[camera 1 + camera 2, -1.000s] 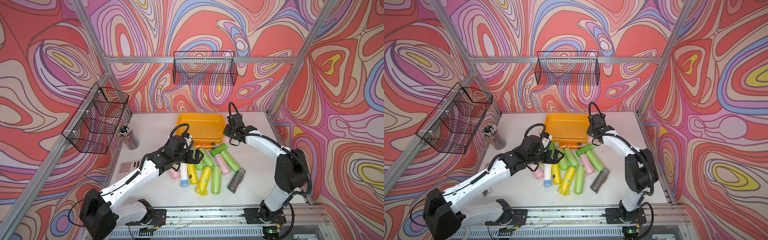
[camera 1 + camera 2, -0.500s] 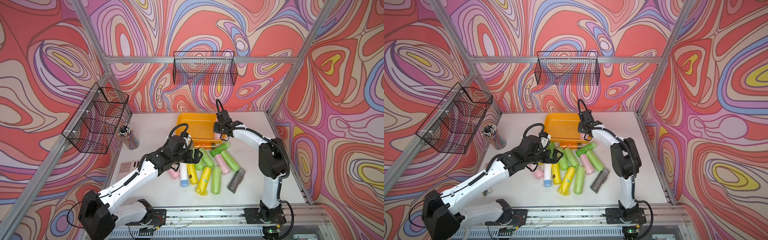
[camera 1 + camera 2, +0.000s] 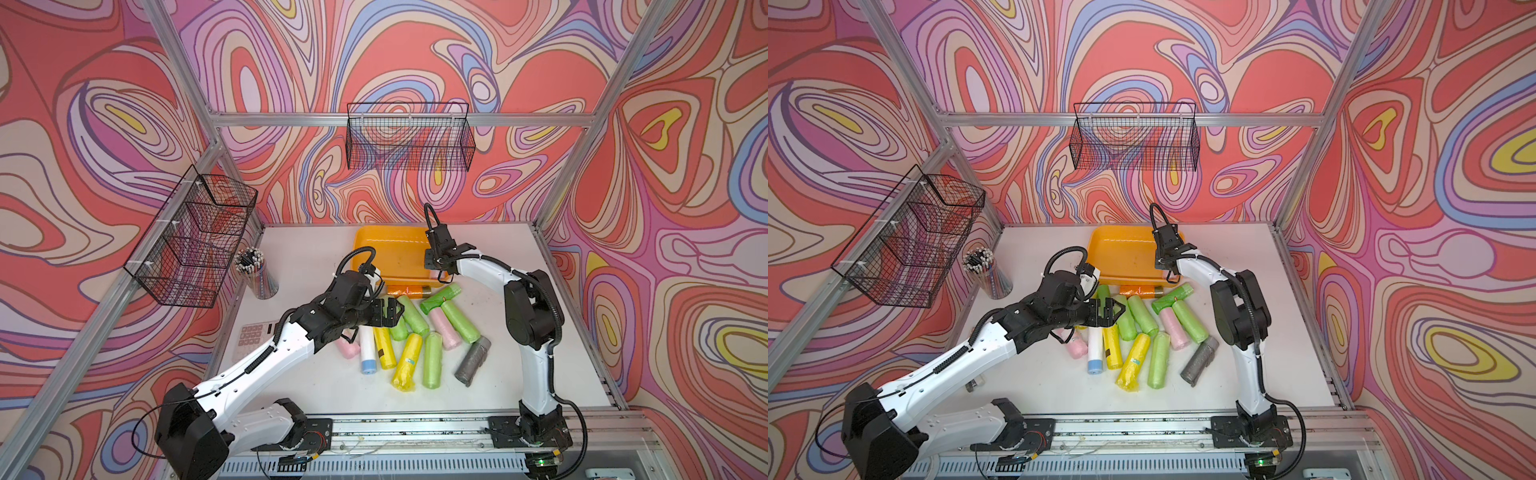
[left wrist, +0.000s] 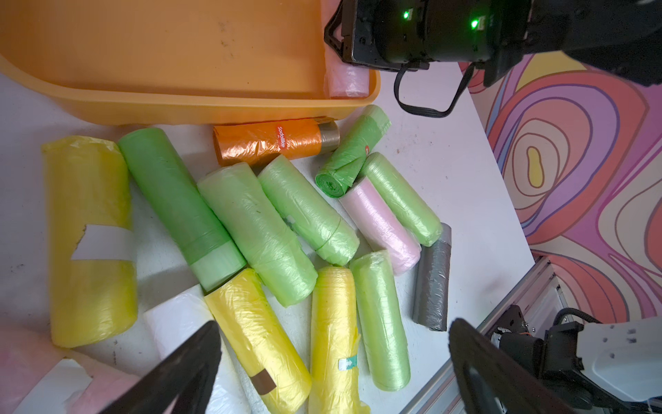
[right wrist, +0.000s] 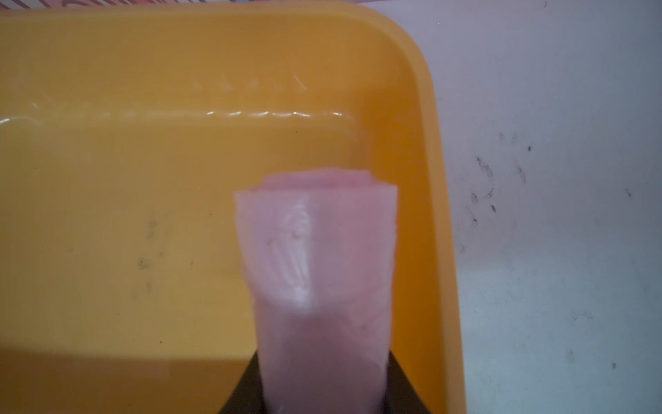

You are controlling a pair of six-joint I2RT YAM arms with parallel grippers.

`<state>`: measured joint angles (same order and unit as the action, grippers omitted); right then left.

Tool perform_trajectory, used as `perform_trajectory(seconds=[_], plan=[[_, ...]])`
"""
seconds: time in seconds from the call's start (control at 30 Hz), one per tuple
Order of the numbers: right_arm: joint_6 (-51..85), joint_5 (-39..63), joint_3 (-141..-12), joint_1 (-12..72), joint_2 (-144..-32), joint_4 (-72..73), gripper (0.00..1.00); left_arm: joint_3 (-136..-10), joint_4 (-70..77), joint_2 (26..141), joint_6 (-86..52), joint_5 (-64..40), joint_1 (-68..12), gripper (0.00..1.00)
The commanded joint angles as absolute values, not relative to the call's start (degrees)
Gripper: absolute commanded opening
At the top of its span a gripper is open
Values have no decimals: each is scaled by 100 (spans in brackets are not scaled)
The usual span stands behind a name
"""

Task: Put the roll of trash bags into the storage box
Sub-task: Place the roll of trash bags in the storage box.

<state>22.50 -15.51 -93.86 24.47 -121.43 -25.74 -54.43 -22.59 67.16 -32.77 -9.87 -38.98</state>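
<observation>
A pale pink roll of trash bags (image 5: pixel 317 269) is pinched between the two dark jaws of the right gripper (image 5: pixel 322 390), which are closed narrowly around its middle. The roll hangs inside the storage box (image 5: pixel 440 179), an orange-yellow tub, close to one rounded corner. Whether the roll touches the tub floor cannot be told. In both top views the tub (image 3: pixel 386 249) sits near the middle of the frame on a white table (image 3: pixel 519 257), with the right arm reaching over its lower right corner.

Just below the tub in a top view lies a heap of loose rolls (image 3: pixel 415 332): several green, three yellow, two pink and one white with a blue end. An orange roll (image 4: pixel 276 141) lies just beside the tub's near wall, and a grey roll (image 3: pixel 471 360) rests at the heap's right edge.

The left gripper (image 3: pixel 392 312) hovers over the left part of the heap, jaws spread wide, holding nothing.

Further left stand a cup of pencils (image 3: pixel 255 272) and a calculator (image 3: pixel 253 332). Two black wire baskets hang on the swirl-patterned walls, one at upper centre (image 3: pixel 409 137) and one at the left (image 3: pixel 195 237).
</observation>
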Motion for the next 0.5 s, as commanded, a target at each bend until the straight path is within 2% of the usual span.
perform_trajectory(seconds=[0.0, 0.2, 0.3, 0.47], plan=[[2178, -1719, -9618, 2485, -12332, -2574, 7, -5581, -2405, 6605, -3221, -860, -3911, 100], [2254, -1683, -9787, 2483, -12560, -2663, 7, -5649, -2476, 6579, -3165, -871, -3910, 100], [2325, -1754, -9846, 2481, -12595, -2722, 12, -5684, -2497, 6518, -3129, -802, -3911, 100], [2338, -1829, -10056, 2480, -12682, -2925, 35, -5669, -2479, 6444, -3114, -751, -3911, 100]])
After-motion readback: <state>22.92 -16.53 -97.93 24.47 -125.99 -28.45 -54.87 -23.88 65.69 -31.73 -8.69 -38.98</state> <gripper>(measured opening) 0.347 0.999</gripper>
